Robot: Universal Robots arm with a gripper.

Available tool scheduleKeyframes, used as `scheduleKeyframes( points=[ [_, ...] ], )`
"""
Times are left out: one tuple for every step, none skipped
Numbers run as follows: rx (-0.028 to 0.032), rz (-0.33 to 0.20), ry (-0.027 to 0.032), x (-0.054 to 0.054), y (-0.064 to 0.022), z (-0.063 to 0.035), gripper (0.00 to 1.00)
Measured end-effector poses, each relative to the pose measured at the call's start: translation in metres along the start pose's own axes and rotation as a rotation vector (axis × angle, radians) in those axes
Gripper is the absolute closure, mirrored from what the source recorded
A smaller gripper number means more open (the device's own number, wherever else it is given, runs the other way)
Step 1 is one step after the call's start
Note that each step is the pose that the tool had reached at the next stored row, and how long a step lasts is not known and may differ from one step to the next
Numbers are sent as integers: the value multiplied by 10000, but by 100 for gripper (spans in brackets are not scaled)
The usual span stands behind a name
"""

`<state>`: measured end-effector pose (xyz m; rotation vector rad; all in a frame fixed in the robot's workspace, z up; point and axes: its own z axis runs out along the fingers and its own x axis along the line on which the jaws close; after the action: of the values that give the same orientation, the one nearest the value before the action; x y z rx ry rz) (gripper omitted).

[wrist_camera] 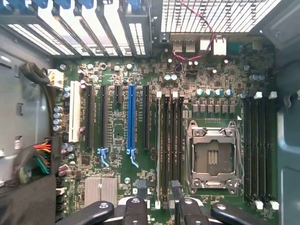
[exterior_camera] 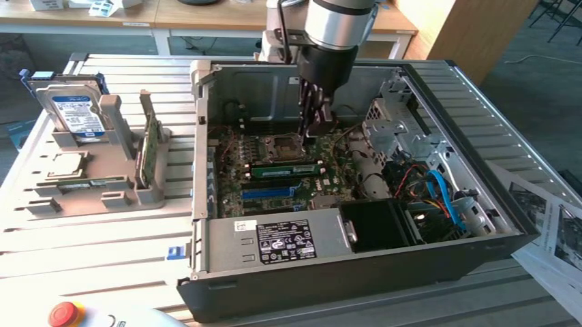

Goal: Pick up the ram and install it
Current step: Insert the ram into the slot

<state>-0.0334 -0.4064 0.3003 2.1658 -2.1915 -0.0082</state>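
A long green ram stick stands on edge in a motherboard slot inside the open computer case, just in front of the CPU socket. My gripper hangs inside the case, just above and behind that stick, apart from it. In the wrist view its two dark fingers stand open with nothing held, one on each side of the row of memory slots beside the empty socket. Another thin green stick stands upright in the grey holder on the exterior view's left.
The grey holder also carries a silver hard drive with a blue-white label and a square CPU chip. Inside the case are a power supply, drive cage and blue cables. A red stop button sits at the front.
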Motion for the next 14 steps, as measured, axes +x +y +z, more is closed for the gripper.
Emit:
scheduleKeyframes(
  points=[
    [0, 0, 8, 1, 1, -22, 68],
    [0, 0, 15, 2, 2, -45, 68],
    [0, 1, 21, 2, 3, -64, 68],
    [0, 1, 29, 3, 4, -83, 68],
    [0, 1, 35, 4, 5, -100, 68],
    [0, 1, 42, 5, 5, -117, 68],
    [0, 2, 49, 5, 6, -133, 68],
    [0, 2, 57, 6, 7, -150, 68],
    [0, 3, 66, 7, 8, -167, 68],
    [0, 3, 75, 7, 8, -182, 68],
    [0, 3, 83, 8, 9, -194, 68],
    [0, 3, 85, 8, 9, -197, 68],
    [1, 3, 85, 8, 9, -196, 68],
    [1, 4, 84, 8, 9, -196, 68]
  ],
)
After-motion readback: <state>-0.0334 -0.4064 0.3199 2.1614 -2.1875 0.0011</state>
